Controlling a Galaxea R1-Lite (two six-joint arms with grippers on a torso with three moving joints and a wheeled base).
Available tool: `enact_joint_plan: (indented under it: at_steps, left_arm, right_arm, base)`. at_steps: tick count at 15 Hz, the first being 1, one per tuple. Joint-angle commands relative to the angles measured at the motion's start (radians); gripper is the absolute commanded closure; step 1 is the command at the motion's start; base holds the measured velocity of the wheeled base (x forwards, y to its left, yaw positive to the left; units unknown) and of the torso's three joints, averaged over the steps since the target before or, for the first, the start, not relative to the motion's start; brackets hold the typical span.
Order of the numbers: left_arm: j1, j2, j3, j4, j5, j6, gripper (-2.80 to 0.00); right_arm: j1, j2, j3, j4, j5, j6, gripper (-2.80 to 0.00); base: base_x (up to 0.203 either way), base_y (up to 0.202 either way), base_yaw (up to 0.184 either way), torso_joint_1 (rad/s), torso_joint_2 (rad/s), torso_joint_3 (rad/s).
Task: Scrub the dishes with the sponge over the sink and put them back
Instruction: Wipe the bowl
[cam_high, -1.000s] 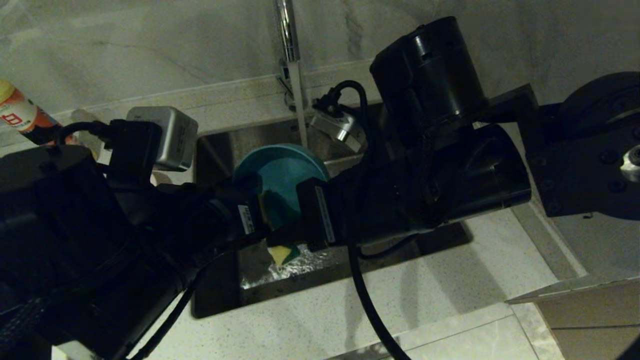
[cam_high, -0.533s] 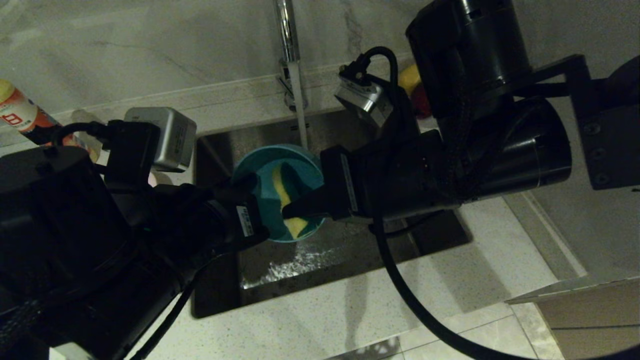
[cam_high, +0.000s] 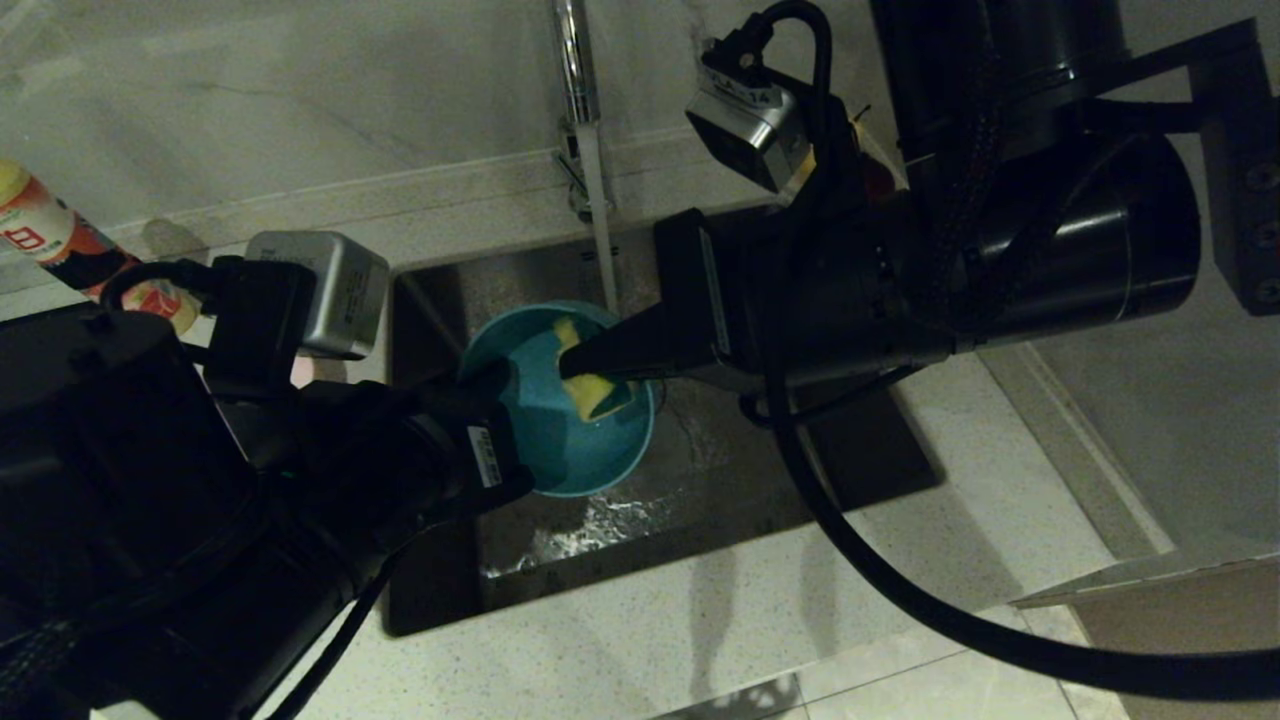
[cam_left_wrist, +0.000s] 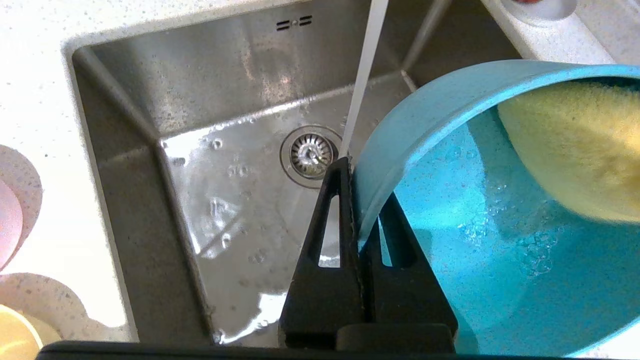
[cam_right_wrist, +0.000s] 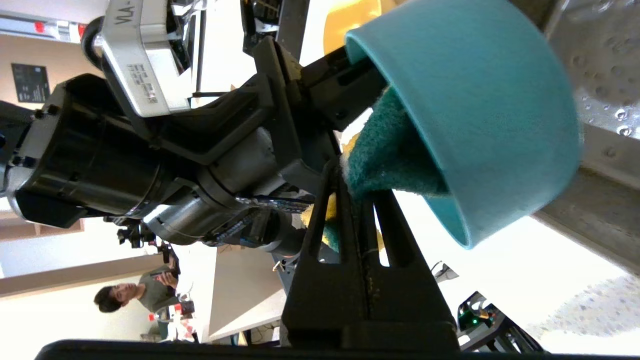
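1. Starting on the left: your left gripper (cam_high: 500, 385) has its fingers pinched tight on the rim of the light blue bowl (cam_high: 565, 440), holding it tilted over the sink (cam_high: 700, 480) with the open side facing the other arm. The wrist cam shows the rim wall clamped between both fingers, so that grip looks solid.
2. Middle of the action — the sponge (cam_high: 590, 385) is inside the bowl, pressed against the inner wall near the upper rim. The tap (cam_high: 572, 60) is running, and its stream falls just behind the bowl and hits the basin floor near the drain strainer (cam_left_wrist: 307, 152).
3. Over on the right, your right gripper (cam_high: 575, 365) is clamped down on the sponge, green scouring side toward the blue plastic as far as I can tell.
4. So you're mid-scrub on the blue one. I'd say the next move is sweeping the sponge around the rest of the inside — keep the bowl steady and don't lean so hard that the rim slips out of the pinch.
5. The pink bowl (cam_left_wrist: 10, 215) and yellow bowl (cam_left_wrist: 15, 335) sit on the counter beside the sink.
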Motion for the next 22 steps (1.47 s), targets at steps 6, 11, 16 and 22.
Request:
enact_joint_plan:
  at_steps: [6, 11, 16, 22]
  left_arm:
    - [0.001, -0.008, 0.002, -0.006, 0.004, -0.005, 0.0]
    - [0.001, -0.024, 0.007, -0.005, 0.004, -0.003, 0.0]
    - [0.001, -0.028, 0.012, -0.005, 0.005, -0.003, 0.0]
    - [0.001, -0.031, -0.001, -0.006, 0.007, -0.003, 0.0]
  right_arm:
    - [0.062, 0.036, 0.006, 0.002, 0.003, 0.006, 0.0]
    - [0.053, 0.022, 0.007, 0.005, 0.001, 0.008, 0.0]
    - [0.011, -0.018, 0.028, 0.011, 0.001, 0.006, 0.0]
    - [0.024, -0.008, 0.083, 0.006, 0.002, 0.003, 0.0]
  base:
    - [0.0, 0.0, 0.0, 0.0, 0.0, 0.0]
    - [0.0, 0.0, 0.0, 0.0, 0.0, 0.0]
    - [0.0, 0.0, 0.0, 0.0, 0.0, 0.0]
    - [0.0, 0.0, 0.0, 0.0, 0.0, 0.0]
